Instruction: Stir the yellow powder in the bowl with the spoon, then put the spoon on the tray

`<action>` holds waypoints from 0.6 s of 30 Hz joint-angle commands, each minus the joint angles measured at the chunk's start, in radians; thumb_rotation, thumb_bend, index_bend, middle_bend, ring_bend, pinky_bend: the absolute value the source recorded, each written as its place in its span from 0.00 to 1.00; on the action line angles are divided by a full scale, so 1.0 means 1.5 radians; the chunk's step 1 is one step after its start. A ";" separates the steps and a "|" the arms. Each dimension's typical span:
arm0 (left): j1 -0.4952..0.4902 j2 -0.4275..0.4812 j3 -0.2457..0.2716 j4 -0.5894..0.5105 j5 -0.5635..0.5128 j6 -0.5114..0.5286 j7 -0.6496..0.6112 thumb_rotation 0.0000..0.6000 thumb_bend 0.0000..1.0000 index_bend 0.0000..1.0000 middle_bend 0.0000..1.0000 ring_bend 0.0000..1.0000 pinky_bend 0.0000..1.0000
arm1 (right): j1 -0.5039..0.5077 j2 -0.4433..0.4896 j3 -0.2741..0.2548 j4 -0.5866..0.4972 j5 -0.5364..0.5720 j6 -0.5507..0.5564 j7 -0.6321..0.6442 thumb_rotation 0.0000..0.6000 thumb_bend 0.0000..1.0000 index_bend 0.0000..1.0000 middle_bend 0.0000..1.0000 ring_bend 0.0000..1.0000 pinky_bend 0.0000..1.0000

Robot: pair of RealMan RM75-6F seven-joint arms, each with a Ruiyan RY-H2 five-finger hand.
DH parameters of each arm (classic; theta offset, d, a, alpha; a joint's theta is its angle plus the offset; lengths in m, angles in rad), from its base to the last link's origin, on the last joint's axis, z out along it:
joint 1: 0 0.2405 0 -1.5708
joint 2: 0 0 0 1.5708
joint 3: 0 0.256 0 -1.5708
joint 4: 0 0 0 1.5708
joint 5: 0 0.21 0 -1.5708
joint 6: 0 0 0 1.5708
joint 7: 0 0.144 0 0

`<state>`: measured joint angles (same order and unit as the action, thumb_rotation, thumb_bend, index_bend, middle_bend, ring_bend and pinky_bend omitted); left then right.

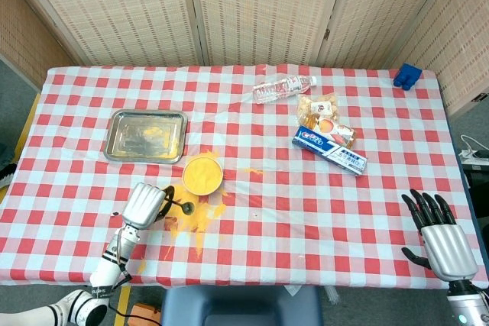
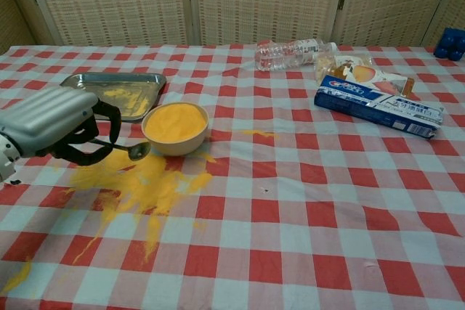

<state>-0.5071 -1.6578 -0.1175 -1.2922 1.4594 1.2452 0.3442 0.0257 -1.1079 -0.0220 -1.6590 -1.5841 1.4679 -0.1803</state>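
Chest view: left hand (image 2: 54,125) curled around spoon (image 2: 131,150), held just beside bowl (image 2: 175,127) of yellow powder (image 2: 174,121); right hand (image 1: 445,240) spread, holding nothing; stirring seemingly unstarted or unfinished, tray (image 2: 78,102) without spoon.

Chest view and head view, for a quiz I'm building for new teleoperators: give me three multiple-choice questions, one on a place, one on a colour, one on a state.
1. Where is the tray?
A. left of the bowl, farther back
B. beside the toothpaste box
C. under the bottle

2. What colour is the spilled powder?
A. white
B. yellow
C. blue

3. What is the left robot hand doing?
A. resting open
B. holding the spoon
C. gripping the bottle

Answers:
1 A: the tray lies behind and left of the bowl.
2 B: the spilled powder is yellow.
3 B: the left robot hand holds the spoon beside the bowl.
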 commanded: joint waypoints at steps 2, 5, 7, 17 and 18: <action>-0.005 0.030 -0.050 -0.049 -0.023 0.029 0.010 1.00 0.63 0.80 1.00 1.00 1.00 | 0.001 -0.001 0.000 0.001 0.001 -0.003 -0.001 1.00 0.05 0.00 0.00 0.00 0.00; -0.022 0.036 -0.078 -0.064 -0.049 0.017 0.043 1.00 0.61 0.81 1.00 1.00 1.00 | 0.004 -0.002 0.000 0.002 0.004 -0.009 -0.003 1.00 0.05 0.00 0.00 0.00 0.00; -0.037 0.032 -0.094 -0.068 -0.073 0.000 0.072 1.00 0.61 0.81 1.00 1.00 1.00 | 0.005 -0.001 0.001 0.001 0.006 -0.011 -0.003 1.00 0.04 0.00 0.00 0.00 0.00; -0.099 -0.041 -0.118 -0.019 -0.151 -0.036 0.209 1.00 0.63 0.80 1.00 1.00 1.00 | 0.007 0.003 0.005 0.000 0.016 -0.015 0.005 1.00 0.04 0.00 0.00 0.00 0.00; -0.105 -0.051 -0.120 -0.010 -0.160 -0.038 0.221 1.00 0.63 0.80 1.00 1.00 1.00 | 0.008 0.004 0.005 0.000 0.018 -0.016 0.007 1.00 0.04 0.00 0.00 0.00 0.00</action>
<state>-0.6453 -1.7114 -0.2884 -1.3282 1.2419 1.1983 0.6502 0.0367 -1.1026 -0.0144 -1.6583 -1.5579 1.4441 -0.1703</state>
